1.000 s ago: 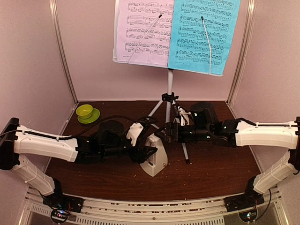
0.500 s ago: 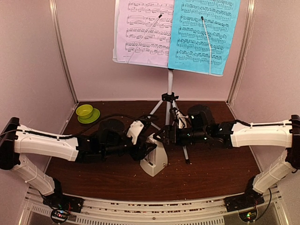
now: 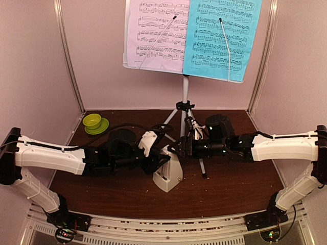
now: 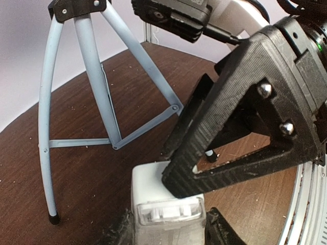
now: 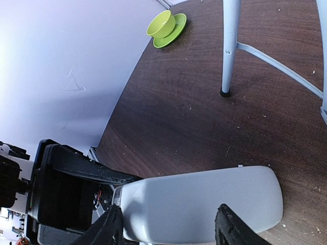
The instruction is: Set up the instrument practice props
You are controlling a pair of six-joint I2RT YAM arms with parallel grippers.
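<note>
Dark wood worktop (image 3: pixel 112 196), pink walls. Your left hand (image 3: pixel 159 164) straddles the metronome (image 3: pixel 171 173) mid-worktop, just in front of the tripod (image 3: pixel 185 117). Your right hand (image 3: pixel 177 148) straddles its top. Both are part-spread, and I can't tell if either pinches yet. Likely a two-hand grasp: brace low with the left, seat the right squarely, don't tip it.

No words, numbers or brand marks can be read anywhere. The lilac page (image 3: pixel 156 35) and the cyan page (image 3: pixel 220 38) carry only printed music staves with notes, too small to read any title.
</note>
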